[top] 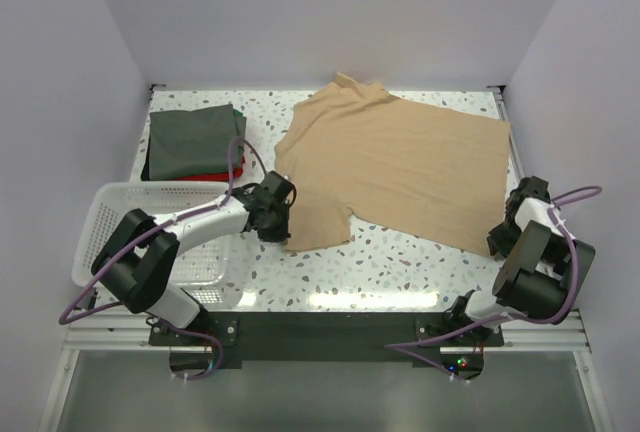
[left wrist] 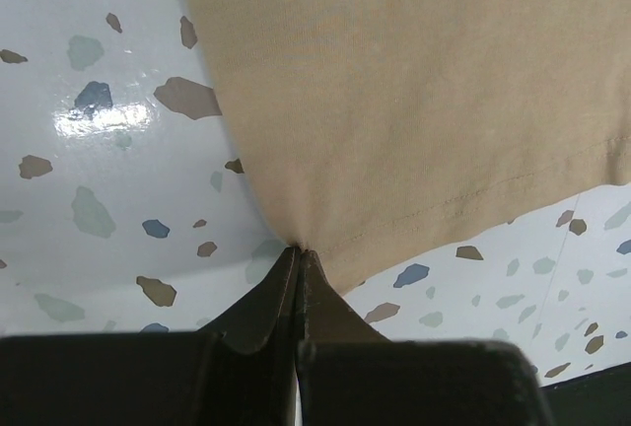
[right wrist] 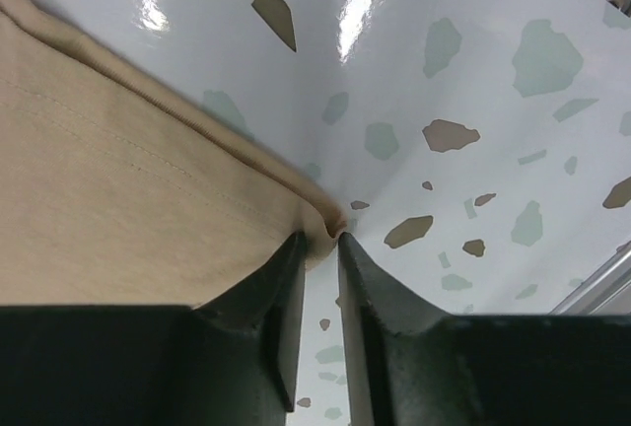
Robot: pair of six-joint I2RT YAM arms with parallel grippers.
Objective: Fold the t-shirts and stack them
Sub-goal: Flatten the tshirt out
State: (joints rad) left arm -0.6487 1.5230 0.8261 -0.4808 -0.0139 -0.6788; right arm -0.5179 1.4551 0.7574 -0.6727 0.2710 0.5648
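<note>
The tan t-shirt lies spread flat on the speckled table, collar at the left side. My left gripper is shut on the corner of its near sleeve; in the left wrist view the jaws pinch the cloth to a point. My right gripper is closing on the near right corner; in the right wrist view the bunched corner of the cloth sits between the tips, with a narrow gap behind it. A folded dark grey-green t-shirt lies on a red t-shirt at the far left.
A white mesh basket stands at the near left, under the left arm. White walls enclose the table on three sides. The table's right edge rail runs close to the right gripper.
</note>
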